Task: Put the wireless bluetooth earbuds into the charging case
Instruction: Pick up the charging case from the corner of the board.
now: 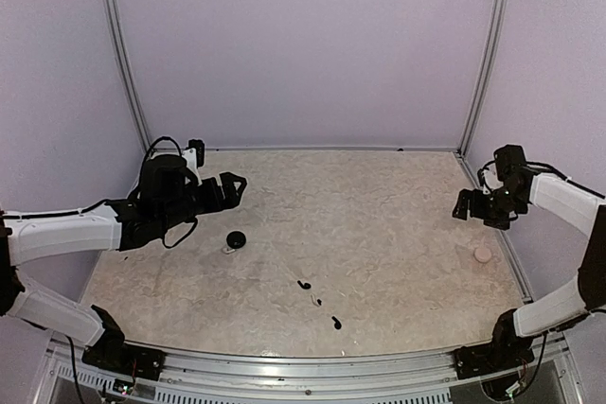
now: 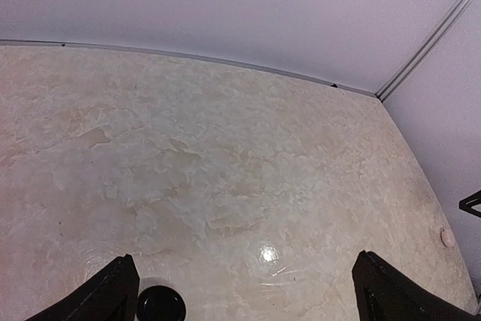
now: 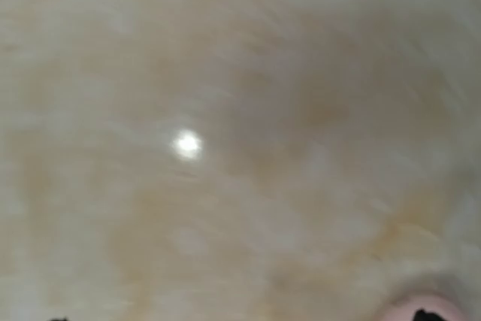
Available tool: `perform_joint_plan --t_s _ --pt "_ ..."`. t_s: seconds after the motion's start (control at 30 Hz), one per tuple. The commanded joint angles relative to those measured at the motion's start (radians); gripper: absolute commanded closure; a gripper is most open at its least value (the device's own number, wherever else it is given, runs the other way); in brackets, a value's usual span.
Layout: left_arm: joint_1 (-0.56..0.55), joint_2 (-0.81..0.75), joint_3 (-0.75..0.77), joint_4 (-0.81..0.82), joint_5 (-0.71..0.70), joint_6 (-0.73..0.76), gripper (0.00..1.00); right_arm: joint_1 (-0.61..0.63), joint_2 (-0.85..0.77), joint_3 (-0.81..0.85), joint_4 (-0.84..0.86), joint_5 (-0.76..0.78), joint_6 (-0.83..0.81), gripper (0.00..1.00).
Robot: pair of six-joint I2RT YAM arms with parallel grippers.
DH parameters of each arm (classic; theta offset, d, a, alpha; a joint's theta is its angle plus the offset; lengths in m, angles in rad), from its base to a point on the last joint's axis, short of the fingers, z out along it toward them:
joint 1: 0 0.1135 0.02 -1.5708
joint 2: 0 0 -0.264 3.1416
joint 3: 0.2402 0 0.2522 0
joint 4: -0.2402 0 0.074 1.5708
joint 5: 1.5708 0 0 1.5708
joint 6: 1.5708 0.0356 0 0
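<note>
Pale, swirly table (image 1: 379, 224) with light purple walls (image 1: 312, 44) around it: that is what you see from the top.

From the top, your left gripper (image 1: 230, 189) hangs with its fingers spread wide and holds nothing. The charging case (image 1: 235, 239) sits near its tips, a bit back toward the arm bases. I cannot tell if the lid is up. The earbuds (image 1: 303, 285) lie past the case, farther from this gripper. The second bud (image 1: 336, 323) is farther again. A tiny speck lies between them, too small to name. Your right gripper (image 1: 464, 206) is wide too and holds nothing. A pink round thing (image 1: 483, 254) lies near it. Both buds are well apart from it, over on its left.

From the left wrist, the case (image 2: 160, 304) shows just beside one finger (image 2: 113, 295).

From the right wrist, all is blurry. Only the pink thing (image 3: 421, 307) peeks in at the bottom.

I think the first job is to fetch the pink thing. Go slow, come straight down over it, and pinch it in the middle, because it looks slippery and round.

Count: two buds, one case, one pink thing, two grippers.
</note>
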Motion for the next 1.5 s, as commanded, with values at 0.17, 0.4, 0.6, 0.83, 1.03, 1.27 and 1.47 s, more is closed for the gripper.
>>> perform_joint_plan --t_s 0.17,0.4,0.6,0.83,1.03,1.27,1.47 --pt "-0.004 0.004 0.014 0.041 0.024 -0.009 0.01 -0.096 0.101 -0.043 -0.071 0.143 0.177 0.01" --pt "0.002 0.010 0.012 0.035 0.025 -0.004 0.01 -0.109 0.134 -0.076 -0.055 0.199 0.200 0.04" --pt "0.014 0.015 0.011 0.042 0.045 -0.008 0.01 -0.113 0.150 -0.103 -0.032 0.219 0.195 0.09" --pt "0.023 0.015 0.005 0.047 0.069 -0.012 0.01 -0.116 0.193 -0.114 0.000 0.224 0.189 0.14" --pt "0.034 0.011 -0.003 0.049 0.071 -0.016 0.01 -0.115 0.206 -0.119 0.011 0.220 0.188 0.24" --pt "0.046 0.010 -0.007 0.051 0.089 -0.013 0.01 -0.116 0.200 -0.126 0.031 0.164 0.162 0.38" --pt "0.054 -0.001 -0.010 0.048 0.101 -0.019 0.01 -0.113 0.222 -0.130 0.057 0.081 0.122 0.50"
